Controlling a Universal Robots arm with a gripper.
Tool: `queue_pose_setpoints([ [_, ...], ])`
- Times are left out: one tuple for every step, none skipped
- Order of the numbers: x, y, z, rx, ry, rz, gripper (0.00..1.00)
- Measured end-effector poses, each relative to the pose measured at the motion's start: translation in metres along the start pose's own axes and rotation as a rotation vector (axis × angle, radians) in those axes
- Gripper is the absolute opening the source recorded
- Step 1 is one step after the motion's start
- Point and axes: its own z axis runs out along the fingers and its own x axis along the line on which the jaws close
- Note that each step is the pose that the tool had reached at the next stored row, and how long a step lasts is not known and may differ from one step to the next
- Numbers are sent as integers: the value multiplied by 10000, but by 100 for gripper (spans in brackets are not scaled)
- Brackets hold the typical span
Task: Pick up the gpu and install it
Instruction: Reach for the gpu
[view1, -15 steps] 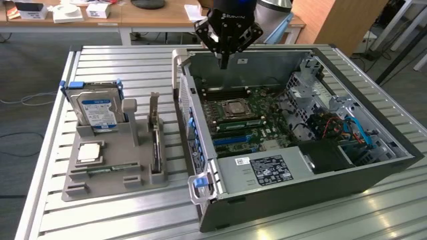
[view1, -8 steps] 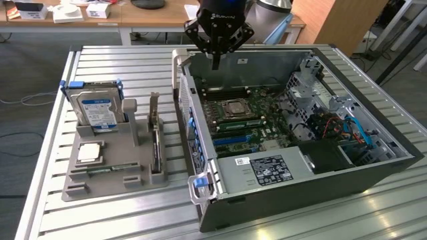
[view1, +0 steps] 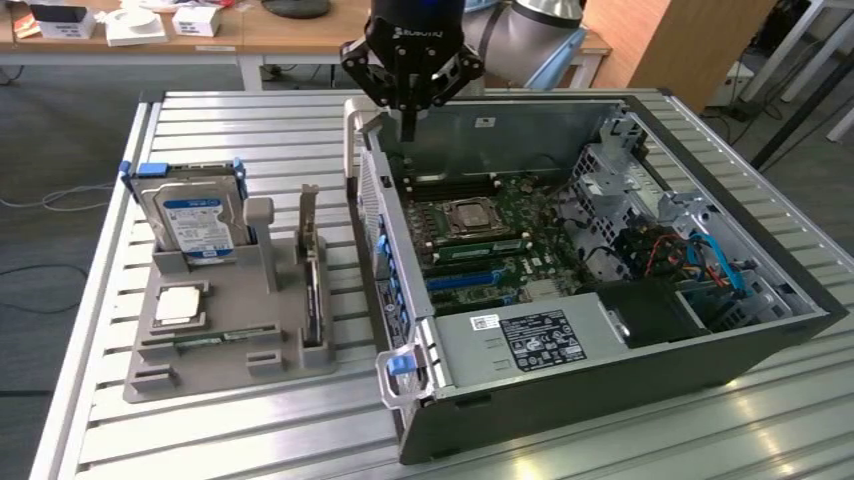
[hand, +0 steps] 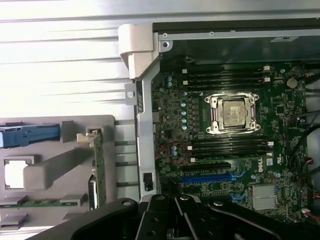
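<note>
The robot's hand (view1: 407, 128), fingers pressed together and holding nothing, hangs at the upper centre of the exterior view, over the far rim of the open computer case (view1: 747, 340). The gpu (view1: 311, 280) stands on edge in the grey holder (view1: 214, 355) left of centre in the frame, just beside the case on the worktop (view1: 240, 440), untouched. The pickup appears not yet begun. It would call for parted fingers lined up over the card's thin top edge.

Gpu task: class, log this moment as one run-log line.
gripper: shut, empty | where: above open case | gpu: upright in grey holder, untouched | install: not done
</note>
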Motion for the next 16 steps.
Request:
queue_pose_setpoints([
  [32, -3, 0, 0, -1, 0, 11],
  [66, -6, 0, 0, 0, 1, 11],
  [100, -9, -1, 0, 0, 1, 11],
  [135, -12, 0, 0, -1, 2, 11],
  [171, -15, -1, 0, 0, 1, 11],
  [205, -18, 0, 0, 0, 1, 11],
  [239, -21, 0, -1, -1, 1, 11],
  [272, -24, 0, 0, 0, 3, 11],
  [304, -26, -1, 0, 0, 3, 11],
  [335, -29, 0, 0, -1, 4, 11],
  [366, -32, -1, 0, 0, 4, 11],
  [395, -35, -1, 0, -1, 3, 11],
  [424, -38, -1, 0, 0, 3, 11],
  [451, -41, -2, 0, 0, 4, 11],
  [477, -43, -2, 0, -1, 5, 11],
  [501, -45, -2, 0, -1, 6, 11],
])
